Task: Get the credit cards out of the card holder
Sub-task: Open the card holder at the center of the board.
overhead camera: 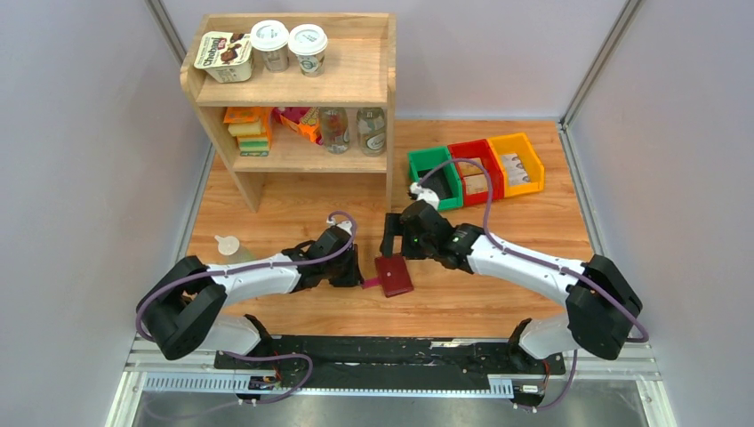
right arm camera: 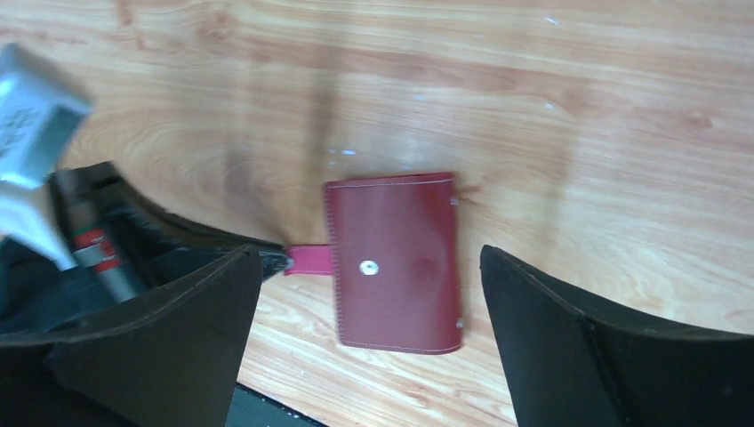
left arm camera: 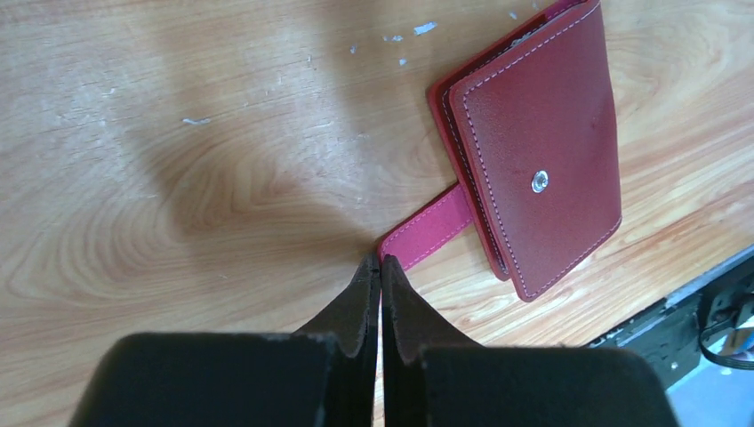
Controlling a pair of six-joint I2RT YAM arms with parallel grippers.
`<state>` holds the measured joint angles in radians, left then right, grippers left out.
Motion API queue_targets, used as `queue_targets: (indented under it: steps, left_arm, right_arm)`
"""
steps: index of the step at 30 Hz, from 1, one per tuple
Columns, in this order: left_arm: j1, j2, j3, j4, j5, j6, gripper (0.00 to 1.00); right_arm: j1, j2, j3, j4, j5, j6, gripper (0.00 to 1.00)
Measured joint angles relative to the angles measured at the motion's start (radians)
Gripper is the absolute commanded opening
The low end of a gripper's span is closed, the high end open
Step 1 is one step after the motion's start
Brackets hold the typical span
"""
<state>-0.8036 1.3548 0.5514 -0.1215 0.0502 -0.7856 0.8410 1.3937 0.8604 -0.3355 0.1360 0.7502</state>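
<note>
Cards cannot be seen; the holder (overhead camera: 393, 276) lies folded shut on the table (overhead camera: 498, 294). Its pink tab (left arm camera: 427, 233) sticks out and touches the left gripper (left arm camera: 380, 267), whose fingers are pressed together. The right gripper (right arm camera: 372, 258) is spread wide over the holder. Things in the far bins (overhead camera: 469, 147) are too small to make out.

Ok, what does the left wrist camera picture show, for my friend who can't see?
A closed dark-red card holder lies on the wooden table, its pink tab sticking out toward the camera. The left gripper, shut, has its tip at the tab's end.
</note>
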Motion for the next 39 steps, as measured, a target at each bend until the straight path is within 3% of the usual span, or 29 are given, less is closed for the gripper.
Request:
queue_targets:
  steps: [9,16,28,33,39]
  left_arm:
    - [0.0,-0.01,-0.07,0.134,0.018,-0.09,0.0]
    - [0.0,-0.012,-0.1,0.19,0.018,-0.134,0.0]
    - [0.0,-0.018,-0.1,0.179,0.011,-0.132,0.0]
    - [-0.001,-0.019,-0.098,0.171,0.006,-0.127,0.0]
    - [-0.001,-0.021,-0.084,0.14,-0.001,-0.114,0.0]
  right_arm:
    - [0.216,0.198,0.189,-0.18,0.18,-0.07,1.0]
    - [0.255,0.292,0.19,-0.257,0.251,-0.07,1.0]
    - [0.258,0.295,0.242,-0.361,0.358,-0.068,0.98]
    - [0.238,0.244,0.248,-0.406,0.369,-0.068,0.89]
    - [0.168,0.186,0.232,-0.43,0.37,-0.074,0.64]
